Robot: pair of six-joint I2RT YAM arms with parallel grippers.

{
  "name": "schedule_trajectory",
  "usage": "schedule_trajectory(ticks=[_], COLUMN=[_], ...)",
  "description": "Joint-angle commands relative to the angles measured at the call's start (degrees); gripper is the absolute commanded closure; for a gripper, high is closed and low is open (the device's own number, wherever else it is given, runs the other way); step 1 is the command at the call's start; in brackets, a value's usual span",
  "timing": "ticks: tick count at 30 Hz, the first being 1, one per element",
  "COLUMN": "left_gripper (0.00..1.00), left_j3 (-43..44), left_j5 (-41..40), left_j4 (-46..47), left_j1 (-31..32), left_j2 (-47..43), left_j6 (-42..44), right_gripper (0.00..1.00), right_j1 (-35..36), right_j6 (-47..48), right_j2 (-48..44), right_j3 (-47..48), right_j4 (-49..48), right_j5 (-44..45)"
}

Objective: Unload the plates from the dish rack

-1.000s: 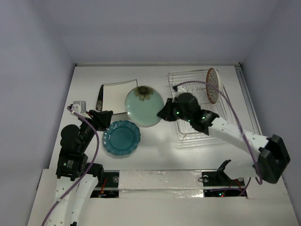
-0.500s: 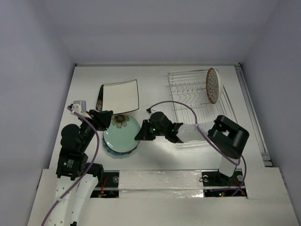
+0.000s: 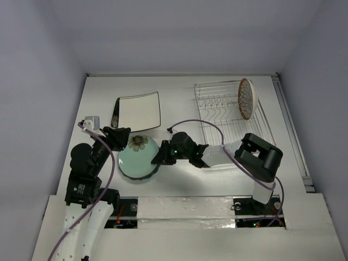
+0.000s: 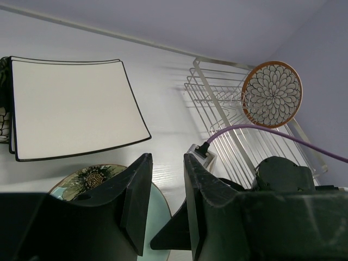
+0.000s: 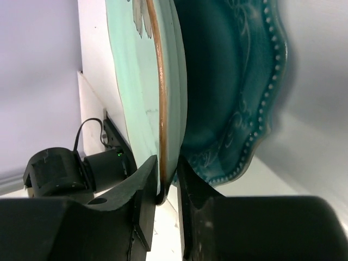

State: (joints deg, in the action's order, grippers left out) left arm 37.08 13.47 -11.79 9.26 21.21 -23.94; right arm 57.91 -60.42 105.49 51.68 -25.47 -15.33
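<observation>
The green plate (image 3: 138, 159), clamped at its rim by the right gripper (image 5: 164, 175), is being laid on the teal plate (image 5: 228, 81). The left gripper (image 4: 166, 174) is held apart, empty. One patterned plate (image 3: 246, 98) is left in the rack (image 3: 217, 87).

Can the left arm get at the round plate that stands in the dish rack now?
Probably not: the plate stands at the rack's far right, and the right arm lies between.

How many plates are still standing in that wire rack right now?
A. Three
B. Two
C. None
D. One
D. Only the petal-patterned plate stands in the dish rack. The white square plate and the pale-green flower plate are outside it, off to its left.
</observation>
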Motion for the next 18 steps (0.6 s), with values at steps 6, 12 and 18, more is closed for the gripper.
schedule_trajectory(ticks=[6,12,18], left_gripper=[0.73,0.73,0.73], left_j3=[0.5,0.5,0.5], left_j5=[0.8,0.9,1.1], left_j4=[3.0,3.1,3.1], left_j1=[-0.3,-0.3,-0.3], left_j2=[0.0,-0.1,-0.1], left_j6=[0.0,0.0,0.0], right_gripper=[0.6,0.37,0.22], right_j1=[1.9,2.9,2.9], right_j6=[0.0,5.9,10.7], right_j2=[-2.5,-5.6,-11.3], right_j3=[-0.2,2.5,3.3], right_j4=[-5.3,8.0,20.8], right_j5=[0.3,7.4,15.6])
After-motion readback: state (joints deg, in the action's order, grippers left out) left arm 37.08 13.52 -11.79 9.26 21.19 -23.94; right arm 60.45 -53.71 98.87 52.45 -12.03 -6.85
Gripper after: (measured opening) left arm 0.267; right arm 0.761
